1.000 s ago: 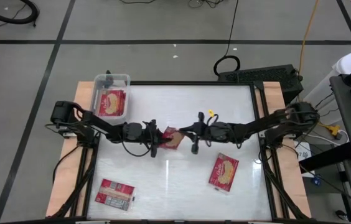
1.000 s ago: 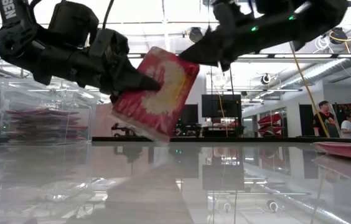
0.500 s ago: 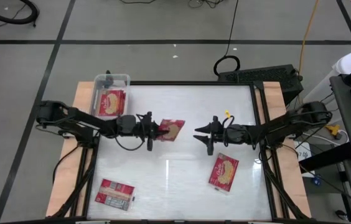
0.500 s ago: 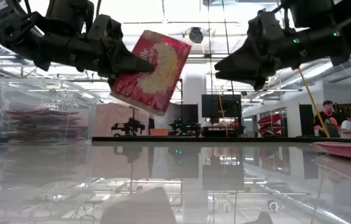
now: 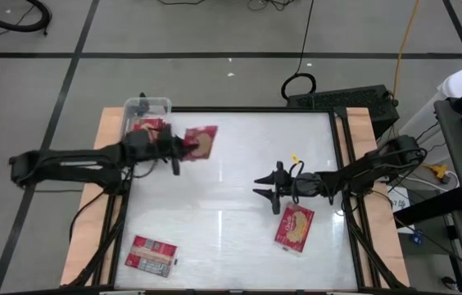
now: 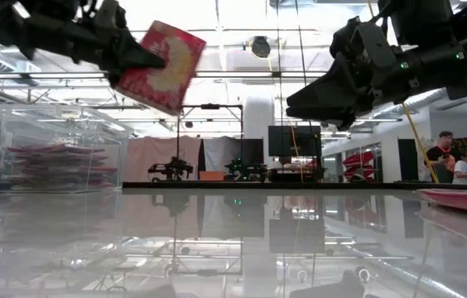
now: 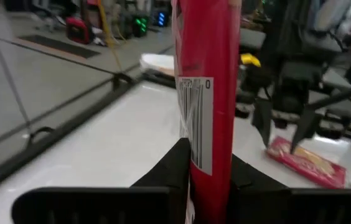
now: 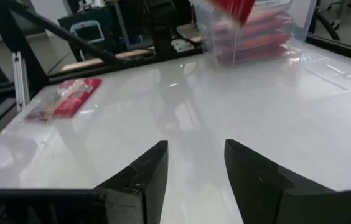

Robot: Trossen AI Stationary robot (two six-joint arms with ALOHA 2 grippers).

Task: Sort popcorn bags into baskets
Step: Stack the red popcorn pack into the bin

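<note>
My left gripper [image 5: 178,147] is shut on a red popcorn bag [image 5: 201,141] high over the table's far left, just right of the clear basket [image 5: 146,123]. The basket stands at the far left corner with red bags stacked inside it. The low view shows the held bag [image 6: 161,66] well above the basket [image 6: 58,156]. My right gripper [image 5: 265,188] hangs open and empty right of centre, above the table. Just beyond it toward the near right, another bag [image 5: 295,227] lies flat. A third bag [image 5: 151,254] lies flat near the front left. My left gripper pinches the bag's left end [image 7: 205,163] between its two fingers, with the bag edge-on between them and its barcode panel [image 7: 195,118] facing one finger [image 7: 174,169]. The fingers reach in about level from the table's left. The bag is lifted clear, tilted, and sticks out beyond the fingers toward the right.
The wide white tabletop [image 5: 231,156] between the arms is bare. Wooden rails [image 5: 354,139] run along its left and right sides. In the right wrist view the basket [image 8: 259,31] stands far ahead and the flat bag [image 8: 63,96] lies off to one side.
My right gripper has opened, let go of the bag and drawn back toward the table's right and near side, sinking a little. My left gripper has carried the bag up and toward the far left, close to the basket; the bag stays tilted and clear of the table.
</note>
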